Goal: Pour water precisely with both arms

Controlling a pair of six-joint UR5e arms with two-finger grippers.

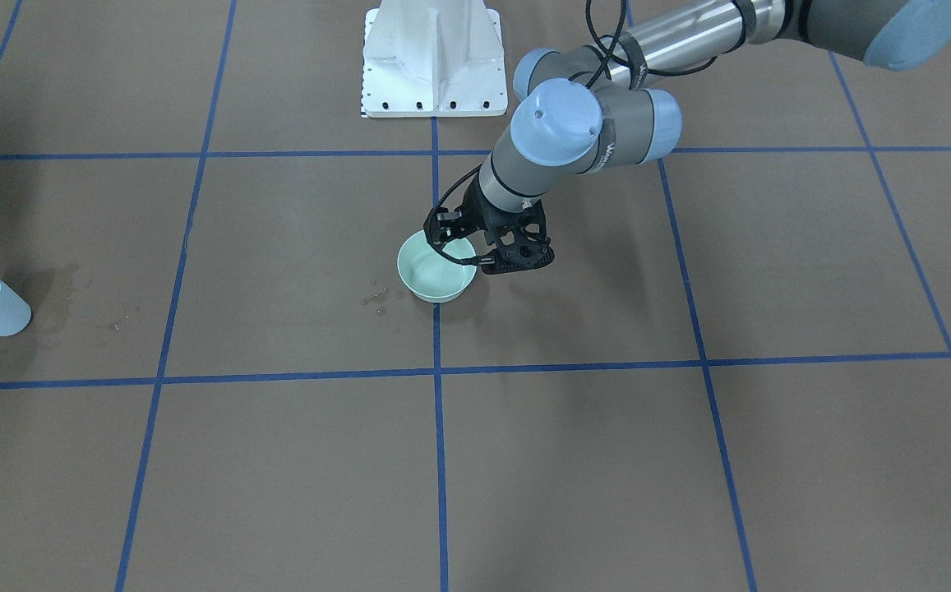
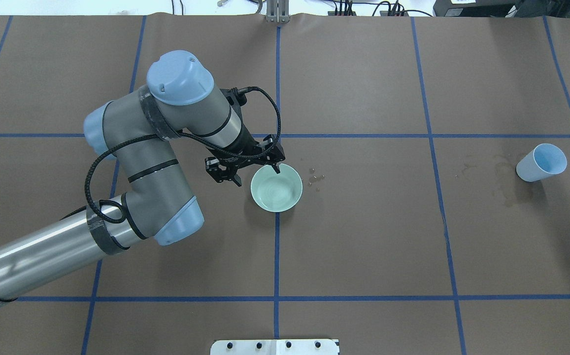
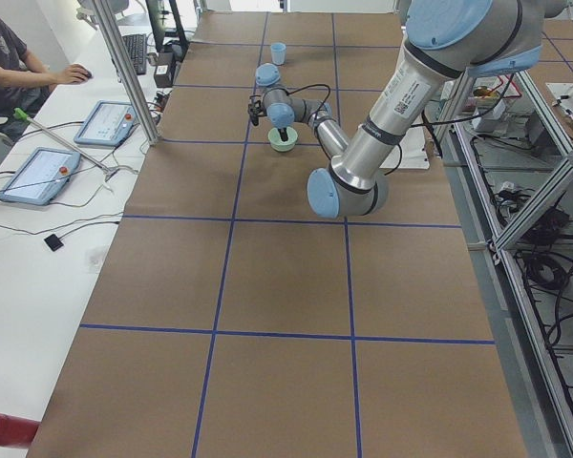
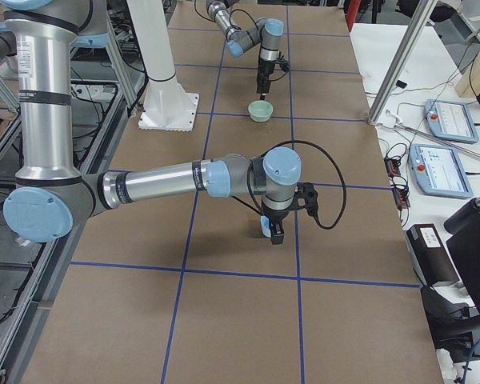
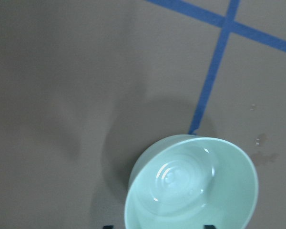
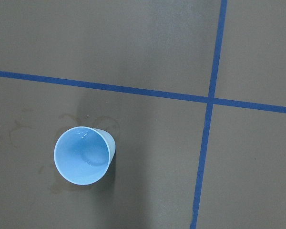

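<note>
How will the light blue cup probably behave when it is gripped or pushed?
The light blue cup looks thin-walled and nearly empty, so it is probably light and may squash under a firm grip. It narrows towards its base, so a sideways push could tip it.

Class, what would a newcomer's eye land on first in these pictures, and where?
The big grey left arm dominates, its open left gripper at the rim of a mint-green bowl mid-table. Far on the robot's right, a light blue cup stands alone among faint water stains.
</note>
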